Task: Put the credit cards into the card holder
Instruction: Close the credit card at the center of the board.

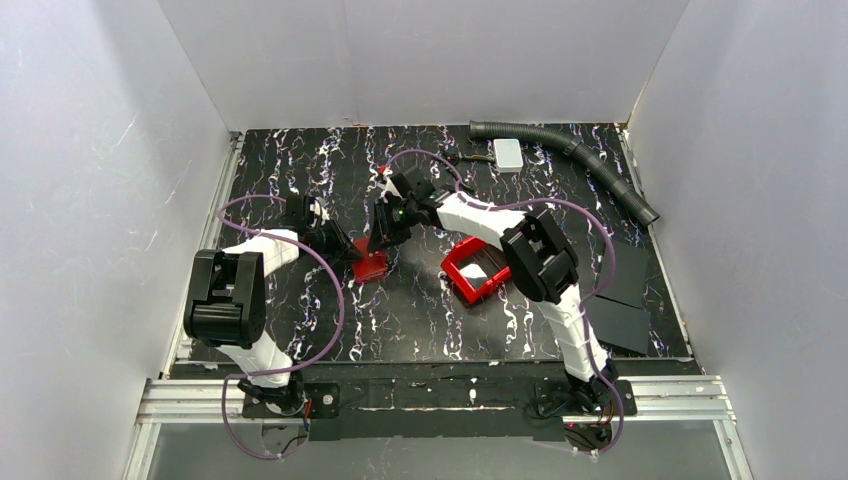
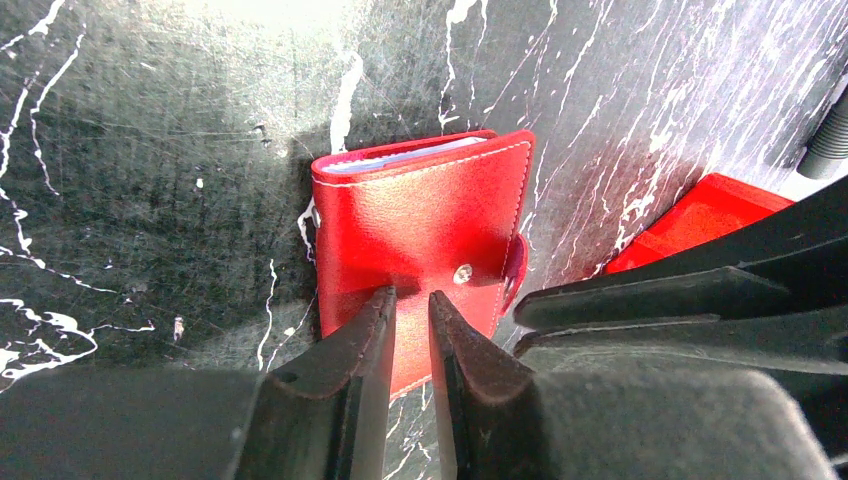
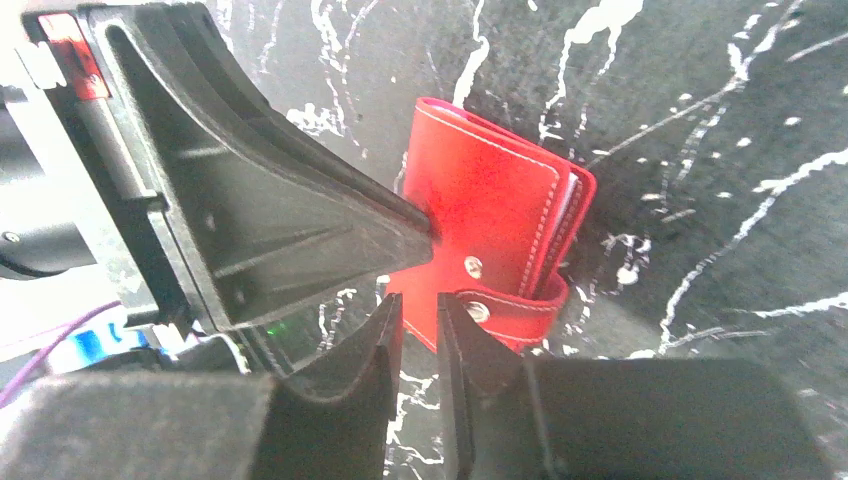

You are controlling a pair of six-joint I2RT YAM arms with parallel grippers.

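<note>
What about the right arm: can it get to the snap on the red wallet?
Probably yes. The right gripper sits beside the snap strap of the card holder, nothing between. The left gripper touches the cover to one side.

Red card holder [image 2: 420, 240] lies folded on the black marbled table [image 2: 150, 150].
Pale credit cards [image 2: 400, 160] peek from its far edge. The left gripper [image 2: 412, 297] sets narrowly parted tips on its cover beside the snap button [image 2: 462, 272], and the right gripper [image 2: 524, 325] is alongside.
</note>
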